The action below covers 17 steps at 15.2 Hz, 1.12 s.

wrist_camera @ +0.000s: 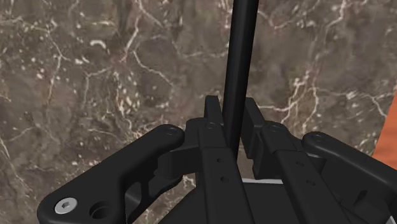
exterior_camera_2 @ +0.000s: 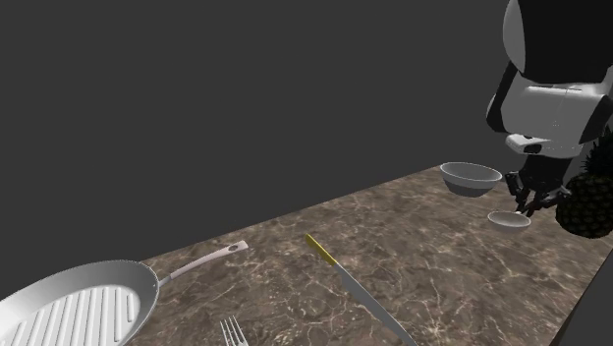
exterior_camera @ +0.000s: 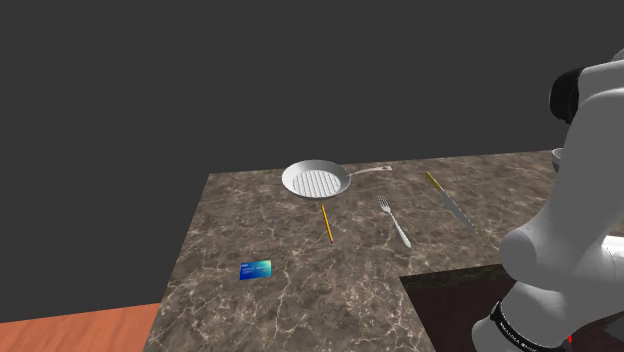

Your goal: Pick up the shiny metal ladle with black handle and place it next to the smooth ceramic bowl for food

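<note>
Wrist view: all-black hand (wrist_camera: pixel 232 109) clenched on the thin black handle of the shiny ladle (wrist_camera: pixel 245 38). White arm (exterior_camera_2: pixel 546 103) hangs wrist-down over the marbled brown table (exterior_camera_2: pixel 413 258), ladle cup just beside the smooth grey bowl (exterior_camera_2: pixel 471 178).

I read the gripper (exterior_camera_2: pixel 531 193) hanging straight down under the white arm (exterior_camera: pixel 572 240), wrist vertical. Its 2 fingers (wrist_camera: pixel 214 114) are clamped on the ladle (wrist_camera: pixel 244 44) by its handle.

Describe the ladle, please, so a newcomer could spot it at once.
Find the marbled counter and the white bowl on it. Beside the bowl, clasped in the black jaws, is the ladle: a small pale scoop on a thin black handle, unlike the yellow-handled knife.
</note>
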Each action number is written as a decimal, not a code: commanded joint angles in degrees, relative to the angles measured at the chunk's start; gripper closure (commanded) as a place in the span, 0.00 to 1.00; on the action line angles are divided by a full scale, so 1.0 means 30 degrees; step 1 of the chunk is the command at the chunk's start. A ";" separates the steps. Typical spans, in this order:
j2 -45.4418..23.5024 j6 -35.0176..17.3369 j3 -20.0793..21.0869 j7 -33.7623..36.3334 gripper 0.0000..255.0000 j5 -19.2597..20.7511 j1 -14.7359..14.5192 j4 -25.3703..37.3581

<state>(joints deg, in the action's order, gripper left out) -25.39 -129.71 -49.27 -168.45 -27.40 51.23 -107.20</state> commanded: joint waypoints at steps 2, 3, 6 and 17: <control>-0.0511 -0.0540 0.0390 -0.0336 1.00 -0.0539 0.0301 -0.0155; -0.0655 -0.0715 0.0509 -0.0443 1.00 -0.0700 0.0387 -0.0221; -0.1097 -0.1229 0.0879 -0.0768 1.00 -0.1189 0.0655 -0.0393; -0.1699 -0.1881 0.1394 -0.1199 1.00 -0.1839 0.1028 -0.0558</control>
<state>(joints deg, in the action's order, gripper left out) -30.48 -135.35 -45.09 -172.05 -32.91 54.32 -108.87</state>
